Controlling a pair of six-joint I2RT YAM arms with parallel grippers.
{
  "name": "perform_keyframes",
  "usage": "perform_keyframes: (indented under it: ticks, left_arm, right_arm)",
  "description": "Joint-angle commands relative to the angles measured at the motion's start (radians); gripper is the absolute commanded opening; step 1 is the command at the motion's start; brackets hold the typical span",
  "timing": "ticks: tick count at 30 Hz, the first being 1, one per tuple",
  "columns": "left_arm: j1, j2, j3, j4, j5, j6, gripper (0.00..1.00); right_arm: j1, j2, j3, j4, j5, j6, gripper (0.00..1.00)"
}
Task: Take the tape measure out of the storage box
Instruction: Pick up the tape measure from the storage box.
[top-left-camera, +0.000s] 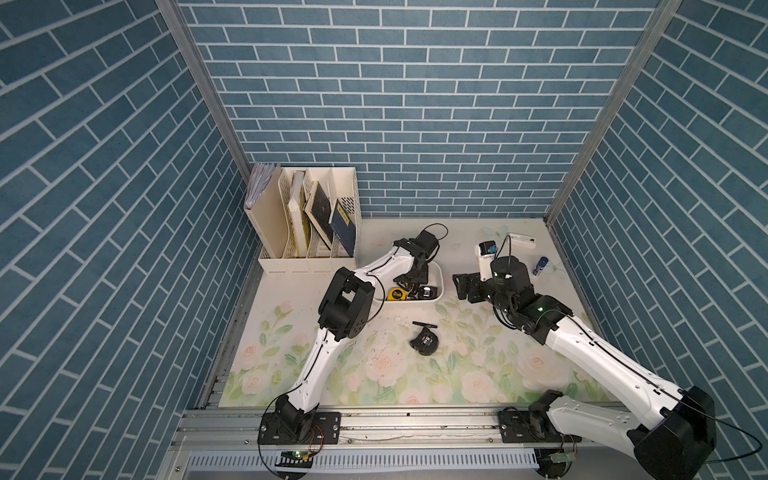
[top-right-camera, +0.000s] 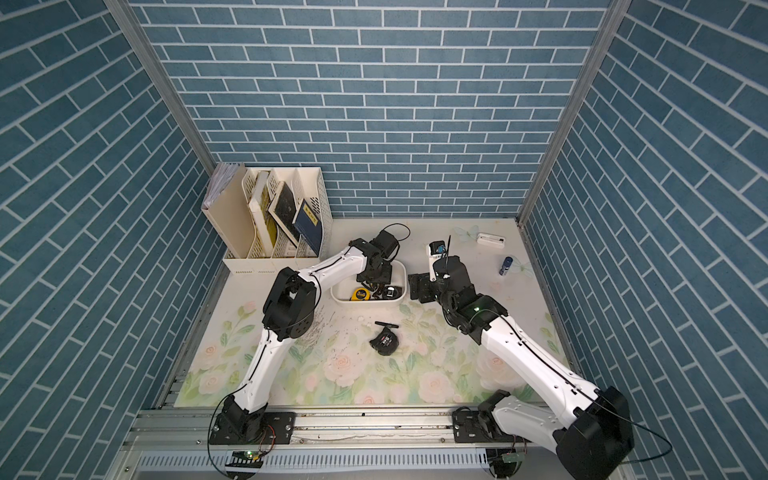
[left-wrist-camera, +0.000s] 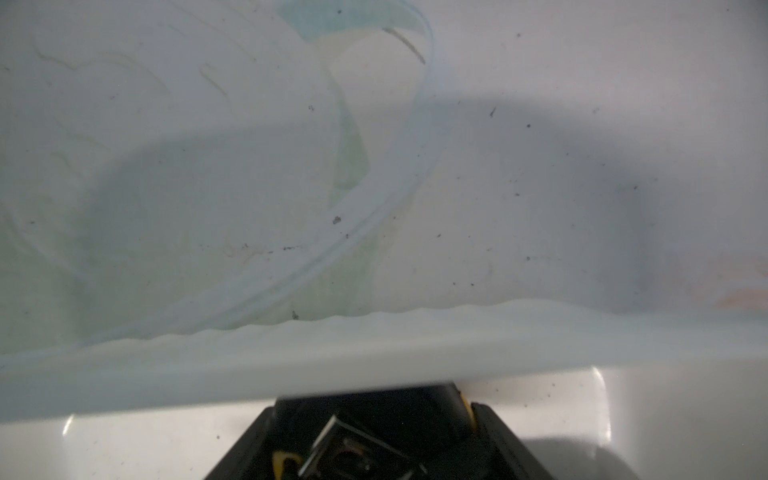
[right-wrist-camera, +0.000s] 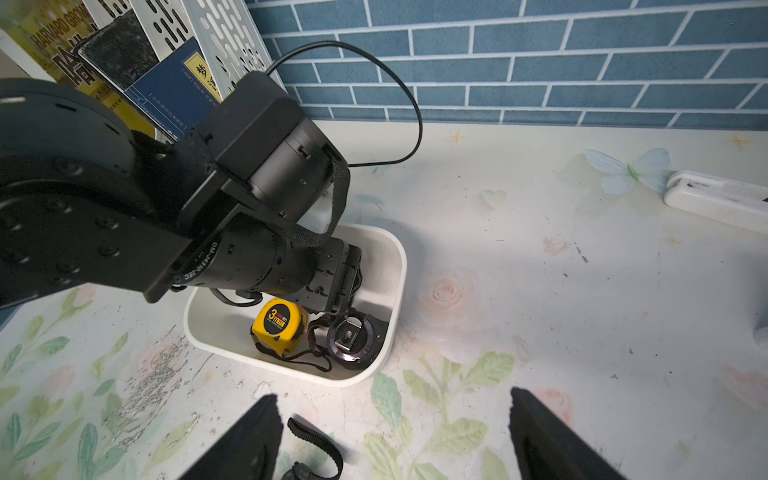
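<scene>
The white storage box (top-left-camera: 441, 282) (top-right-camera: 404, 274) (right-wrist-camera: 399, 266) sits mid-table. Inside lie a yellow tape measure (top-left-camera: 397, 294) (top-right-camera: 360, 294) (right-wrist-camera: 278, 324) and a black tape measure (top-left-camera: 427, 292) (top-right-camera: 390, 292) (right-wrist-camera: 355, 338) with its metal clip facing up. My left gripper (top-left-camera: 413, 286) (top-right-camera: 379, 286) (right-wrist-camera: 343, 307) reaches down into the box. In the left wrist view the left gripper (left-wrist-camera: 376, 411) is shut on the black tape measure (left-wrist-camera: 353, 453), against the box wall (left-wrist-camera: 374, 353). My right gripper (top-left-camera: 465, 286) (top-right-camera: 417, 286) (right-wrist-camera: 395, 436) hovers open just right of the box, holding nothing.
Another black tape measure (top-left-camera: 424, 341) (top-right-camera: 384, 340) (right-wrist-camera: 309, 469) with a strap lies on the floral mat in front of the box. A cream file organizer (top-left-camera: 307, 220) with books stands back left. A white case (top-left-camera: 521, 241) and a blue cylinder (top-left-camera: 539, 266) are back right.
</scene>
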Motion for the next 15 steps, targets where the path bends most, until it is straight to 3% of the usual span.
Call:
perform_keyframes:
  ticks: [1,8,15]
  left_arm:
    - [0.005,-0.003,-0.028,-0.005,-0.010,-0.013,0.35]
    - [0.004,-0.096,0.004,-0.033,-0.045,-0.022,0.15]
    - [0.005,-0.241,0.101,-0.109,-0.015,-0.044,0.13]
  right_arm:
    - [-0.006,-0.008,-0.002,0.017,-0.005,0.029,0.88]
    - [-0.006,0.001,-0.024,0.047,-0.041,0.032,0.87]
    - [-0.007,-0.012,-0.099,0.101,-0.074,0.064,0.87]
